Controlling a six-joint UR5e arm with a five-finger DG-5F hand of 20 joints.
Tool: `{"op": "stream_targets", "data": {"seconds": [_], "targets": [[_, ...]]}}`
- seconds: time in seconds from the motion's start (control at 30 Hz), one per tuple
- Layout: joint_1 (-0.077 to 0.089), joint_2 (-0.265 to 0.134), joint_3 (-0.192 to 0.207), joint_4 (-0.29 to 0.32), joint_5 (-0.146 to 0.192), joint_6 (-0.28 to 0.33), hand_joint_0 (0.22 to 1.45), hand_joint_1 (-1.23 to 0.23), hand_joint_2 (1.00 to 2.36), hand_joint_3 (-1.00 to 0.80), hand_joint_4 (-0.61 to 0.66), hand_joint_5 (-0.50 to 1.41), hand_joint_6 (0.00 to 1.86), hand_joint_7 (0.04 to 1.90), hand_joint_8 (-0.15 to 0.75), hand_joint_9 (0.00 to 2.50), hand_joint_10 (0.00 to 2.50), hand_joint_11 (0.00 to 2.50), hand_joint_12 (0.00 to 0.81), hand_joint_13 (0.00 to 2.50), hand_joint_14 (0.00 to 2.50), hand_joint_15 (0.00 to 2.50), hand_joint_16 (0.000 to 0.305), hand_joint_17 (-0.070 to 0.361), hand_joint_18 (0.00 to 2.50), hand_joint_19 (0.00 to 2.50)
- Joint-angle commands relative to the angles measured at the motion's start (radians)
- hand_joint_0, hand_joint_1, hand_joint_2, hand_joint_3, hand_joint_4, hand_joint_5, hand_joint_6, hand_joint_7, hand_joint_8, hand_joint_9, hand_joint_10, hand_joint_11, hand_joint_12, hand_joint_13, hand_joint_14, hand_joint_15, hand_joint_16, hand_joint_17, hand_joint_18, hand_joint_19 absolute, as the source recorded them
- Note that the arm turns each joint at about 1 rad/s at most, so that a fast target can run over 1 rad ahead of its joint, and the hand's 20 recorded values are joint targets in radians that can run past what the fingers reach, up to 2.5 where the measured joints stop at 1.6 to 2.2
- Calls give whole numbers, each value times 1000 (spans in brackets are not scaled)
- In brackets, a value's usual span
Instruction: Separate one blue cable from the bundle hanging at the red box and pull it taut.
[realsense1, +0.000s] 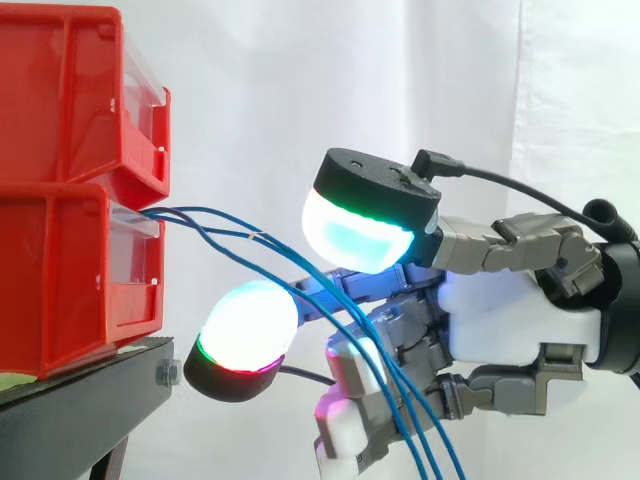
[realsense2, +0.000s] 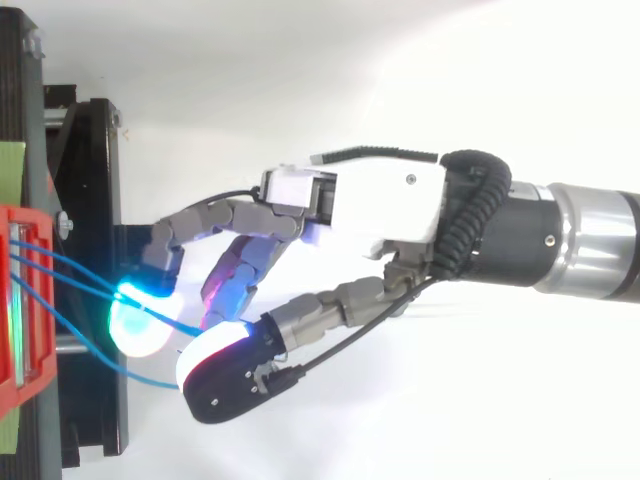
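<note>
Several thin blue cables (realsense1: 415, 435) leave the front of the lower red bin (realsense1: 60, 280), run right and sag down past the bottom edge. My hand (realsense1: 500, 320) comes in from the right with its fingers spread among them. One glowing cyan-white pad (realsense1: 355, 230) sits above the cables and a white pad with a red-green rim (realsense1: 245, 330) sits below them, with a clear gap between the two. The cables cross the lower fingers. From above, the hand (realsense2: 390, 200) reaches left toward the bin (realsense2: 20, 300), and the cables (realsense2: 75, 268) meet its pads.
A second red bin (realsense1: 60, 100) is stacked on the lower one. Both rest on a black stand (realsense1: 80, 410) at the left. A white curtain hangs behind. Open space lies to the right of the bins and below the hand.
</note>
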Motion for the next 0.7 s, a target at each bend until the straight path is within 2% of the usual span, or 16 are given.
{"op": "stream_targets", "data": {"seconds": [0.0, 0.27, 0.33, 0.67], "targets": [[-5, 2, 0, -10, -1, 3, 670, -607, 1009, -382, 273, -117, 503, 996, 342, 1176, 18, 800, 333, 1090, 19, 554, 28, 63, 769, 410], [-10, 24, 0, -29, -8, 18, 672, -585, 1009, -377, 257, -112, 503, 1032, 345, 1245, 17, 896, 341, 1157, 23, 633, 28, 62, 774, 419], [-21, 47, 0, -68, -25, 20, 675, -579, 1010, -370, 250, -111, 503, 1053, 342, 1253, 17, 907, 341, 1158, 23, 633, 28, 62, 774, 420], [-21, 61, 0, -90, -25, 22, 700, -639, 1014, -276, 191, -101, 501, 1215, 344, 1264, 18, 963, 344, 1161, 21, 636, 27, 62, 779, 420]]}}
